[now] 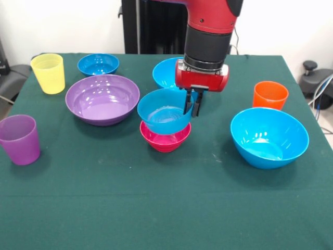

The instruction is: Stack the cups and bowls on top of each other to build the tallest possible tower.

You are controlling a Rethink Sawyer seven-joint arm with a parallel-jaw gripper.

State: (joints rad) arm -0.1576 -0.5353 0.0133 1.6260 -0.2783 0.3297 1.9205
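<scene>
The jaws pinch the right rim of a glossy blue bowl, holding it tilted over a small magenta bowl near the desk's middle; whether the two touch I cannot tell. The red and black arm drops straight down from above. A big blue bowl sits toward the right edge, a purple bowl to the left.

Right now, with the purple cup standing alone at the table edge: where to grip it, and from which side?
Take the purple cup by its rim from above, one finger inside and one outside. It stands upright, mouth open upward, and its wall tapers toward the base, so a side grip would likely slip. Nothing crowds it; the purple bowl sits clear.
</scene>
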